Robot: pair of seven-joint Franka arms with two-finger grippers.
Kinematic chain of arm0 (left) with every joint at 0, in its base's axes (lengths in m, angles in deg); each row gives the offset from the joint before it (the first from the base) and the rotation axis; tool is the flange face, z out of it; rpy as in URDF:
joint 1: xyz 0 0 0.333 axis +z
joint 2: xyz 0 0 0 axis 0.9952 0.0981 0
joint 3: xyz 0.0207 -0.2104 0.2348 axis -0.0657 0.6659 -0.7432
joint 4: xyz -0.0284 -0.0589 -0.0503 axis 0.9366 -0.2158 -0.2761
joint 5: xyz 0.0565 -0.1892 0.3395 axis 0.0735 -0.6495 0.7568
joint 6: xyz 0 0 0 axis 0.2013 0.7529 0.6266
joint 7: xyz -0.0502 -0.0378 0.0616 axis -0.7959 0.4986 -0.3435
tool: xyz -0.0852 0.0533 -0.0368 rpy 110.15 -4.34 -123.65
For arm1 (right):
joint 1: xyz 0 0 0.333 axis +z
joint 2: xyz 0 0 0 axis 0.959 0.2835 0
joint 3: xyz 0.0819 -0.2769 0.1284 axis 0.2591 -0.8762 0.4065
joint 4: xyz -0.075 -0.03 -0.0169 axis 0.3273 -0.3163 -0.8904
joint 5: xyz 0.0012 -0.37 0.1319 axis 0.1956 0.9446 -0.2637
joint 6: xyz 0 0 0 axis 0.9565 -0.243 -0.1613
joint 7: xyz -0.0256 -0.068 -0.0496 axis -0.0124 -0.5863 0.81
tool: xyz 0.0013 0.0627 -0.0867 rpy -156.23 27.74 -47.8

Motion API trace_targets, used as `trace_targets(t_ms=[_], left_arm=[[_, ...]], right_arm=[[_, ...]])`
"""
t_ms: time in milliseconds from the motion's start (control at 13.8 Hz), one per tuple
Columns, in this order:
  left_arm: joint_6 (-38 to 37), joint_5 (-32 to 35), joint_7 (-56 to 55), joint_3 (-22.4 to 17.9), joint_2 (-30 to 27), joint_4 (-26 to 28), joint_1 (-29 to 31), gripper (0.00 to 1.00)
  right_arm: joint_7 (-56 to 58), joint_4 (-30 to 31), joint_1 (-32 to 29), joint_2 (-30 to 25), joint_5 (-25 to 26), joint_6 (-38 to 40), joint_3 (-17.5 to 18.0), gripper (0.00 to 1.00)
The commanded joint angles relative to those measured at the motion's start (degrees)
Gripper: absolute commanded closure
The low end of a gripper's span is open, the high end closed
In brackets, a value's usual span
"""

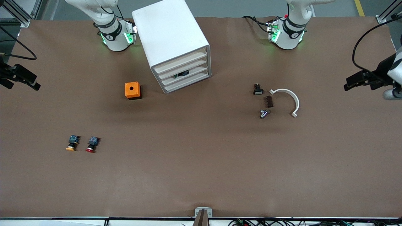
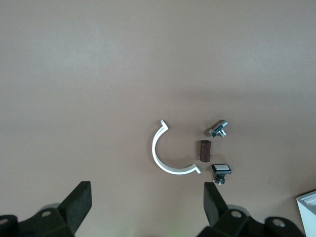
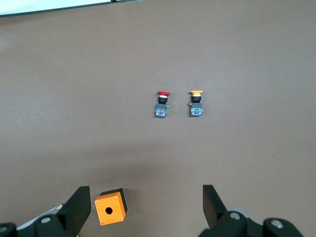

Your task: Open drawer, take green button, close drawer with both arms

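Note:
The white cabinet (image 1: 171, 37) stands at the robots' edge of the table, its four cream drawers shut. The third drawer (image 1: 196, 71) shows a small dark bluish part (image 1: 182, 74) at its front. I cannot tell whether this is the green button, as no green cap shows. My left gripper (image 1: 361, 81) is open and empty, up over the left arm's end of the table; it also shows in the left wrist view (image 2: 147, 197). My right gripper (image 1: 20, 78) is open and empty over the right arm's end; it also shows in the right wrist view (image 3: 145, 202).
An orange box with a hole (image 1: 132, 90) sits beside the cabinet. A yellow-capped button (image 1: 72, 143) and a red-capped button (image 1: 91, 144) lie nearer the camera. A white curved clip (image 1: 287, 100), a brown block (image 1: 269, 101), a metal fitting (image 1: 263, 113) and a white-capped switch (image 1: 258, 90) lie toward the left arm's end.

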Motion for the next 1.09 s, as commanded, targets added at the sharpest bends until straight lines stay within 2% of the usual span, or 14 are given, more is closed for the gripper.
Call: trace_targets(t_ms=[0, 145, 291, 436, 1017], left_arm=[[0.3, -1.0, -0.8, 0.1, 3.7, -1.2, -0.4, 0.00], [2.4, -1.9, -1.0, 0.2, 6.5, -1.3, -0.4, 0.00], [3.1, -5.9, -2.1, 0.2, 9.0, -1.6, -0.1, 0.00], [3.2, -6.2, -3.8, 0.5, 11.5, -1.6, -0.6, 0.00], [3.2, -7.1, -14.0, 0.7, 13.6, -2.1, -7.0, 0.00]], right_arm=[[0.2, -0.1, -0.8, -0.9, 0.4, 0.9, 0.8, 0.00], [-0.2, -0.1, -0.8, -0.9, 0.4, 0.8, 0.9, 0.00], [-0.3, -0.1, -0.7, -0.9, 0.4, 0.8, 0.9, 0.00], [-0.4, 0.1, -0.6, -0.9, 0.4, 0.8, 1.0, 0.00], [-0.5, 0.1, -0.4, -0.9, 0.3, 0.8, 1.0, 0.00]])
